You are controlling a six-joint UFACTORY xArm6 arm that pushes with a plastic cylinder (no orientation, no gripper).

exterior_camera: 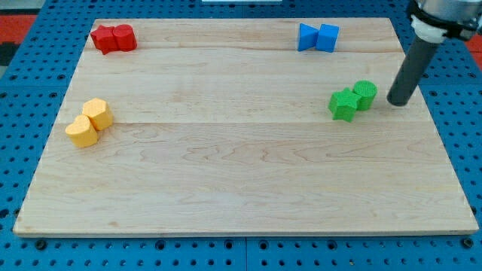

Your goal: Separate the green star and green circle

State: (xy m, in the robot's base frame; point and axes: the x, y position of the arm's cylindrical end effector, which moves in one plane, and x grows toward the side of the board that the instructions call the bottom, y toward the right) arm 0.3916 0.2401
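**Tip beside the green pair at the view's right**

Hand there is none on this arm: it ends in a dark rod with nothing to open or close, and it has hold of nothing. My tip [397,102] rests on the table [248,173] near the right edge, just beside the green circle [365,95] on its right, with a narrow strip of bare wood between them.

Nearest the view's bottom among the blocks, on the left side, sit two yellow blocks touching each other: a yellow heart-like block [81,131] and, up and to its right, a yellow hexagon-like block [98,113].

Across the table on the right lies the green star [343,104], pressed against the green circle, which stands just up and to the star's right. The two green blocks are in contact.

Farthest away, along the view's top edge, are two more touching pairs: two red blocks [114,38] at the top left, their shapes hard to make out, and two blue blocks [318,37] at the top right, angular in outline.
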